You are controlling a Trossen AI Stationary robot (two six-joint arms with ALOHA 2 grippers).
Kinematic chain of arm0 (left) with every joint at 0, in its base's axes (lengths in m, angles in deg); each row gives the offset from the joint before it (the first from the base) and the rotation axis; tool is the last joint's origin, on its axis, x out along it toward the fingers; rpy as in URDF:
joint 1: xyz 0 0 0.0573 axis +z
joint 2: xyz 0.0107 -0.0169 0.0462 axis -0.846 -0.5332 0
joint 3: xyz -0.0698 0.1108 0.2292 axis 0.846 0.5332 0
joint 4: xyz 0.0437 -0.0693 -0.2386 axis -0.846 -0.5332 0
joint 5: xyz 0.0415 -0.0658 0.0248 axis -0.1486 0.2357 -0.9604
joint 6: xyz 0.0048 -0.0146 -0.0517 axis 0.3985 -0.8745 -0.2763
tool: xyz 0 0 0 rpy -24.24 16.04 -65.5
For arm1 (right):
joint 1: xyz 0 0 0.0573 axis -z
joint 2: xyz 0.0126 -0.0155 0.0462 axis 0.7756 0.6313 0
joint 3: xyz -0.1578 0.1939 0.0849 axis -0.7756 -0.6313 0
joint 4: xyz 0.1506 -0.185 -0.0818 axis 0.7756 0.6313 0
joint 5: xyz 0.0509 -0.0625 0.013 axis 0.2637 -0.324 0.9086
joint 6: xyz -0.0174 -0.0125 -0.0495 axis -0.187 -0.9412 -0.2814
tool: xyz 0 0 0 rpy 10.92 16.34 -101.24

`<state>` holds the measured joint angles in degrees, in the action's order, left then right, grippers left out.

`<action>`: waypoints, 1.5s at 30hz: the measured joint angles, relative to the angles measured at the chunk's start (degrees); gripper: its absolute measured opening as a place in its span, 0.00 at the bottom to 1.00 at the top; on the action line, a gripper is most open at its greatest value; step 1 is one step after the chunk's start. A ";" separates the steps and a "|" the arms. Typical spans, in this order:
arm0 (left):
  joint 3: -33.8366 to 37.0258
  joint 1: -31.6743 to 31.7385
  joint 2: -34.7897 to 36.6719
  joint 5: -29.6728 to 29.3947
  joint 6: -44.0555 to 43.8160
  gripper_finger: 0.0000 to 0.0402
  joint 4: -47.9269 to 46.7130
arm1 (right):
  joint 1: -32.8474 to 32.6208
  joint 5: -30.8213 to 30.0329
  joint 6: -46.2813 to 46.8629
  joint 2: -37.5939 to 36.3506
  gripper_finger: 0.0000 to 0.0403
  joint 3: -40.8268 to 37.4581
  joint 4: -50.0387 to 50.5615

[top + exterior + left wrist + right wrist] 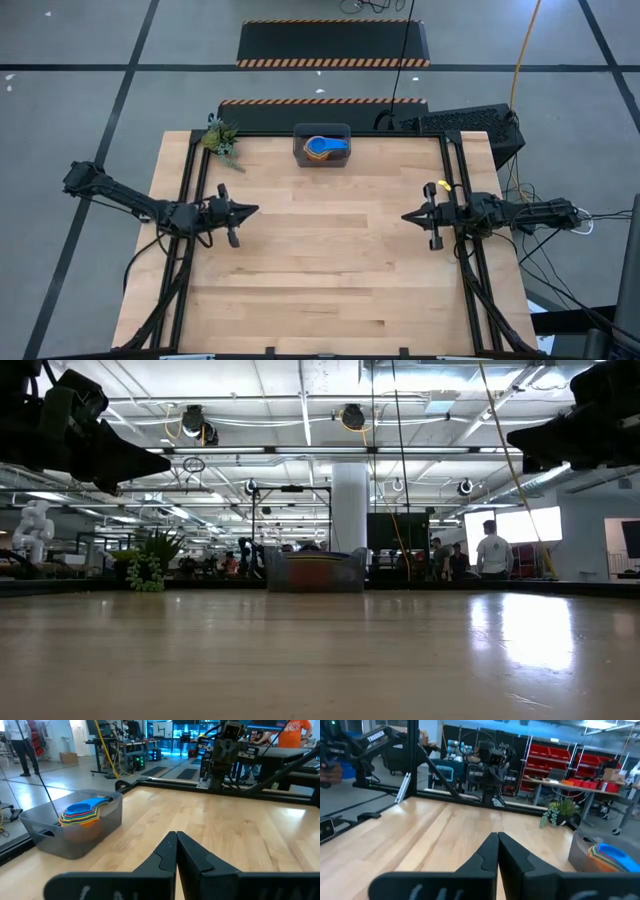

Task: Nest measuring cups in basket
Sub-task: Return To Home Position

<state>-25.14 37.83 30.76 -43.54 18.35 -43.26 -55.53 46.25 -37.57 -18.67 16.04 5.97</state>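
The measuring cups (322,148) sit stacked one inside another in the dark grey basket (322,158) at the middle of the table's far edge; a blue cup (80,810) is on top, with yellow, orange and red rims below it. My left gripper (254,209) hovers over the table's left side, shut and empty. My right gripper (405,216) hovers over the right side, shut and empty. Both point toward the table's middle, well short of the basket. In the right wrist view the basket (585,851) and the cups (612,856) show at the picture's edge.
A small green plant (222,139) stands at the far left corner of the table, left of the basket. Black frame rails (196,180) run along the left and right sides. Bare wood (330,250) lies between the grippers. People stand in the room beyond.
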 joint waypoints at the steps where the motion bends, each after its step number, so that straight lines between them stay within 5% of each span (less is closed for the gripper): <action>1: 0.00 -0.01 -0.02 0.01 0.03 0.02 0.08 | 0.12 -0.02 -0.44 -0.02 0.00 -0.37 -0.33; 13: 0.00 -0.07 0.63 0.00 2.02 0.02 1.13 | 2.09 0.14 2.85 0.47 0.00 -1.25 0.08; 34: -0.02 -0.08 29.11 4.74 11.79 0.02 -17.23 | 2.07 0.02 2.67 0.55 0.00 -1.25 0.03; 45: -0.04 3.14 29.36 6.51 13.02 0.02 -20.07 | 2.07 0.00 2.67 0.57 0.00 -1.25 -0.05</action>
<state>-25.18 40.97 60.12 -37.03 31.37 -63.33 -53.47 46.25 -34.90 -18.10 14.79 5.93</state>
